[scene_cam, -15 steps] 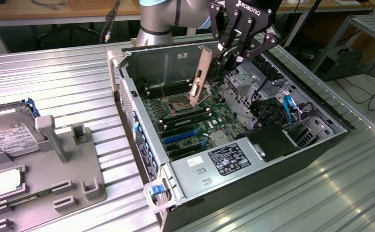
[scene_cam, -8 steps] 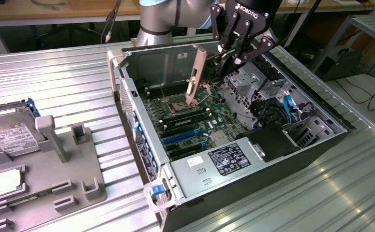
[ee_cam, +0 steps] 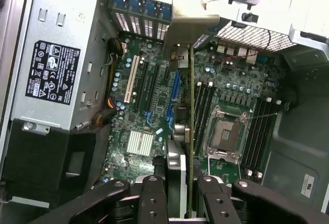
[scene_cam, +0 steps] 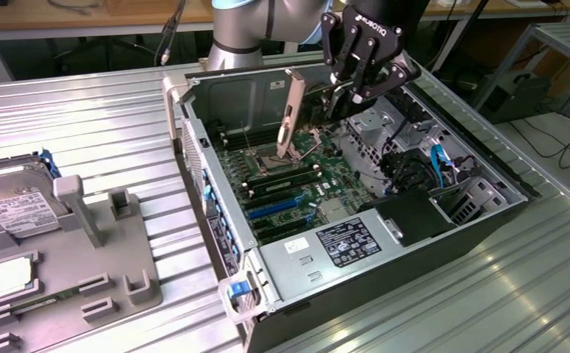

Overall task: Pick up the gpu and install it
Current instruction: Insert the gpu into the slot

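The gpu (scene_cam: 310, 118) hangs on edge over the open computer case (scene_cam: 196, 140), its silvery end bracket (scene_cam: 290, 114) towards the exterior view's left. My gripper (scene_cam: 351, 92) is shut on the card's upper edge, above the motherboard (scene_cam: 299, 187). In the wrist view the gpu (ee_cam: 191, 116) runs edge-on away from my gripper (ee_cam: 182, 201), with its bracket (ee_cam: 187, 21) at the far end, and both fingers (ee_cam: 153, 198) press its sides. The card is held clear above the board, between the blue expansion slots (ee_cam: 175, 88) and the memory slots (ee_cam: 203, 106).
Inside the case are the power supply (scene_cam: 348, 243) with its black label, the processor socket (scene_cam: 268, 157) and cables (scene_cam: 437, 165). On the exterior view's left, a grey fixture (scene_cam: 88, 220) carries a hard drive (scene_cam: 15, 198) and a square processor chip (scene_cam: 10, 276).
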`<state>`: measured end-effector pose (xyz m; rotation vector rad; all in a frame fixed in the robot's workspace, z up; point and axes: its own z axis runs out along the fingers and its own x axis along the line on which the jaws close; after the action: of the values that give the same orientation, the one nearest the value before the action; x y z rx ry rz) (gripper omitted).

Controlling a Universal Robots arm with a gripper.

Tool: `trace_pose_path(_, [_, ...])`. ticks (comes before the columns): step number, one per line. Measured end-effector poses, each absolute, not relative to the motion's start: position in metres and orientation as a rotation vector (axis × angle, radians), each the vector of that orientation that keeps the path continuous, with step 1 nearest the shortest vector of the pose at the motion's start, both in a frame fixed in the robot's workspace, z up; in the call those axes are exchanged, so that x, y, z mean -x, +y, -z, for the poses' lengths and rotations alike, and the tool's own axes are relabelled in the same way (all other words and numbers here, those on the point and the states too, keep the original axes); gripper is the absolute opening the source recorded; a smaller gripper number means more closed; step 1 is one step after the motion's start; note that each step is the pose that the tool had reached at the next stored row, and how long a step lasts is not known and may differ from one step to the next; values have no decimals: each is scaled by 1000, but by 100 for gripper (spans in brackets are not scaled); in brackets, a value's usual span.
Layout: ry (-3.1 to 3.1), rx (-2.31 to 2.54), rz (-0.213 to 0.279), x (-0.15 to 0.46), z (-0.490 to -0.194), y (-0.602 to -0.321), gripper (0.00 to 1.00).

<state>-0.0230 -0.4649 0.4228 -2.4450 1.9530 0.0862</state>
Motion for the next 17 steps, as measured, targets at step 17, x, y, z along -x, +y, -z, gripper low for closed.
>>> trace_pose_path(17, [2152, 2284, -96, 28, -393, -460, 28])
